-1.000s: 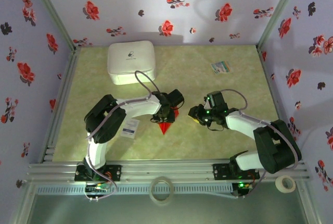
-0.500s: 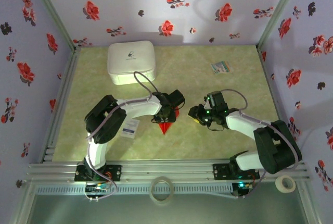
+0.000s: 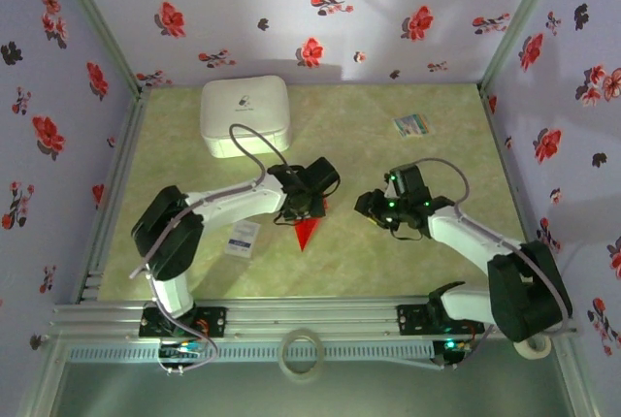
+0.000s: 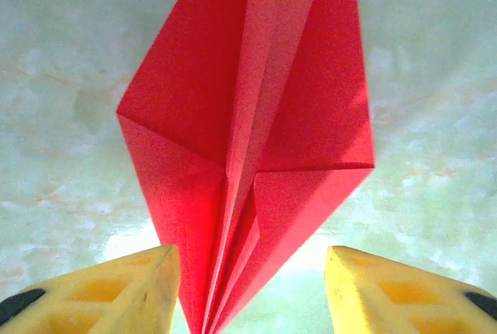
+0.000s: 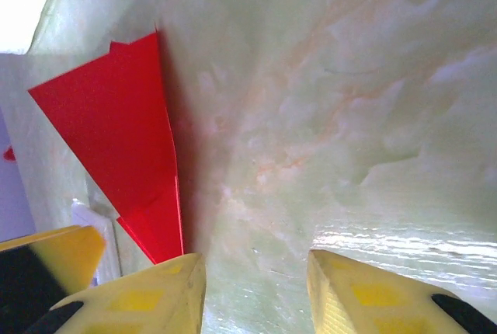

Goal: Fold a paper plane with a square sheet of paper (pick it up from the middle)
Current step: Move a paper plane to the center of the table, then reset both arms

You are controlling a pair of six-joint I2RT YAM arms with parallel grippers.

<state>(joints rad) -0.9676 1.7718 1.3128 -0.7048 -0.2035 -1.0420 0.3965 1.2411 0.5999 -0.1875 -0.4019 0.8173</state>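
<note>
The square sheet of paper is folded into a slim red paper plane (image 3: 309,231) that lies flat on the green table, its point toward the near edge. In the left wrist view the paper plane (image 4: 248,116) shows its centre crease and layered folds. Its narrow end reaches between the yellow fingers (image 4: 116,295) of my left gripper (image 4: 250,291), which stands open just above it (image 3: 304,207). My right gripper (image 3: 374,209) hovers to the plane's right, open over bare table (image 5: 252,291). The paper plane (image 5: 116,132) lies beside its left finger (image 5: 147,295).
A white box (image 3: 245,115) stands at the back left. A small multicoloured card (image 3: 411,125) lies at the back right and a small white packet (image 3: 243,238) under the left arm. Tape rolls (image 3: 301,354) (image 3: 532,341) sit past the near rail. Flowered walls close three sides.
My left jaws have widened around the plane's end, and the left arm's elbow has swung left. The right gripper has opened slightly and shifted a little. The plane stays on the table.
</note>
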